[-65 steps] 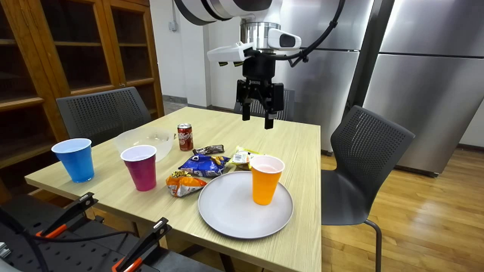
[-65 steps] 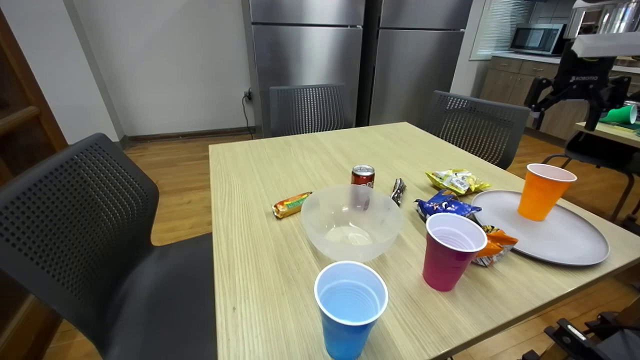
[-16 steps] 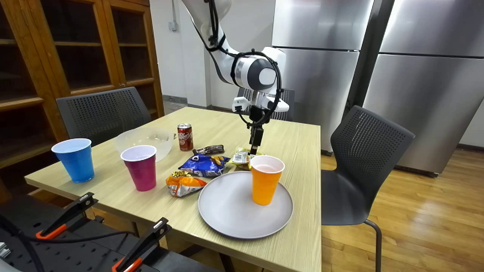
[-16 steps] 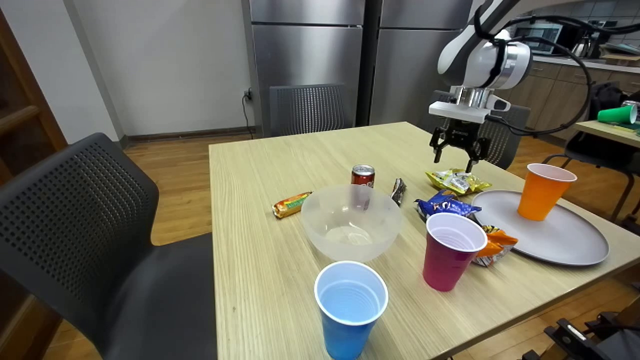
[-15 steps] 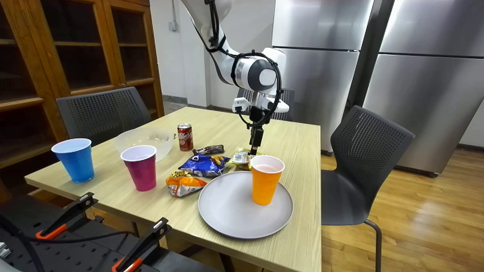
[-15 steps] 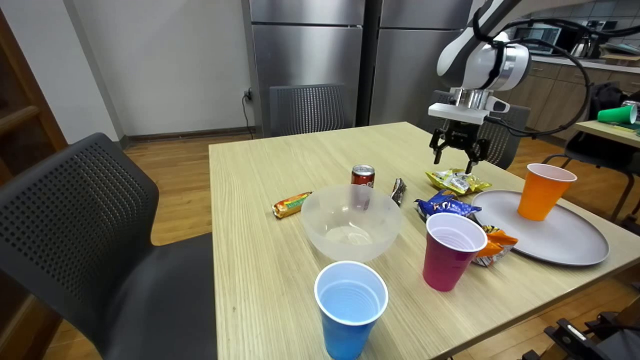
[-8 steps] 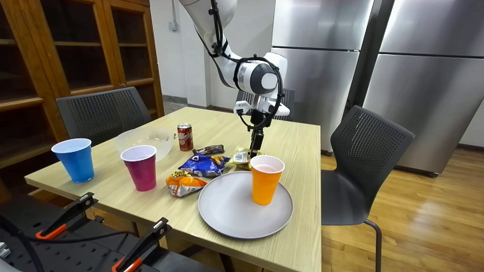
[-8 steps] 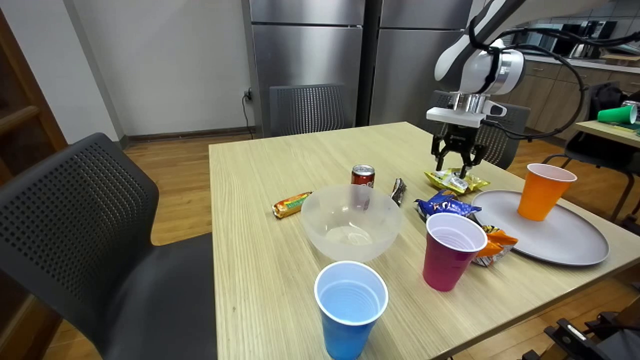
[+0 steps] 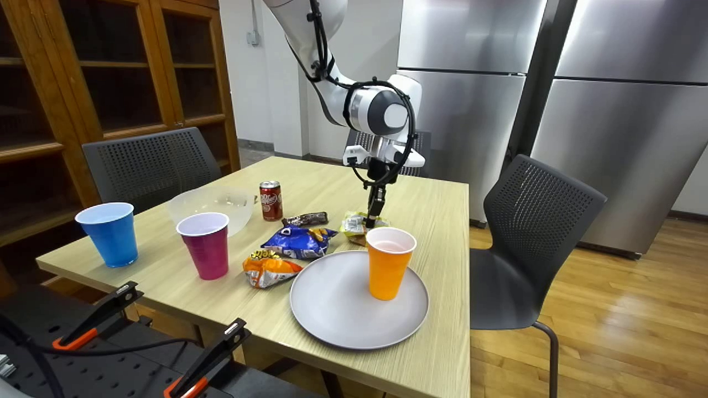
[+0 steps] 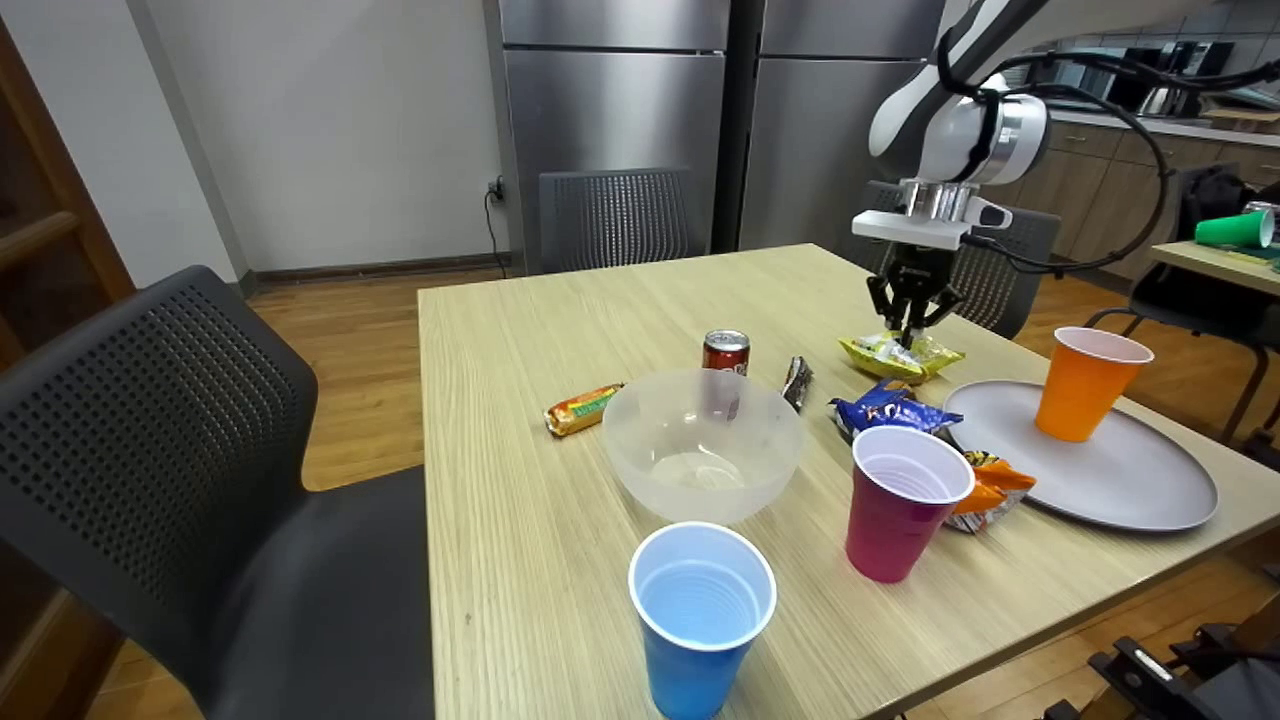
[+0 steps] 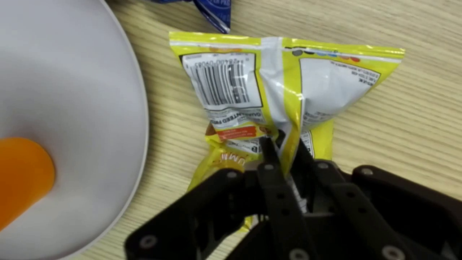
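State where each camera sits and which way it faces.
Exterior view: above, nearest the plate, facing across the table toward the fridges; arm and gripper show.
Exterior view: above, nearest the blue cup, facing across the table toward the fridges; arm and gripper show.
Wrist view: at the arm's end, facing down at the yellow bag; only the gripper shows.
Both exterior views share the bowl.

We've got a crinkly yellow snack bag (image 11: 267,97), barcode side up, pinched in at the middle, lying just beside the gray plate (image 11: 83,90).
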You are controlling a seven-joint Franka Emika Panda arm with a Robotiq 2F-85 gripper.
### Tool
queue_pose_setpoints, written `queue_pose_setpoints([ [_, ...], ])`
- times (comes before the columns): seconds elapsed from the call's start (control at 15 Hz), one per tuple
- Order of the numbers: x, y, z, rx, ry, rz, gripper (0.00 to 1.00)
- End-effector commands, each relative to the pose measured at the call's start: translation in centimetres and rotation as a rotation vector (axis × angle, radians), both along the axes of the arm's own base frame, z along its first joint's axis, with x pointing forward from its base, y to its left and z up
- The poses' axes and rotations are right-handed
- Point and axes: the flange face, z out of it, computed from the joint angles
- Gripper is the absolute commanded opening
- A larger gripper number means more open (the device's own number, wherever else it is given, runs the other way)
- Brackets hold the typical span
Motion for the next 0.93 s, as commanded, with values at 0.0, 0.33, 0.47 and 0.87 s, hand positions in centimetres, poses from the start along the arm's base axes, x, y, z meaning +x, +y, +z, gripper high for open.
queue_pose_setpoints([
  [0.0,0.6,-0.2,0.6,-0.003,0.014,-0.021,0.0],
  [0.33,0.6,-0.2,1.5,-0.002,-0.006,-0.014,0.0],
  [0.47,0.6,-0.1,2.1,0.001,-0.019,-0.006,0.0],
  [0.87,0.8,0.8,5.3,-0.012,-0.081,0.032,0.0],
])
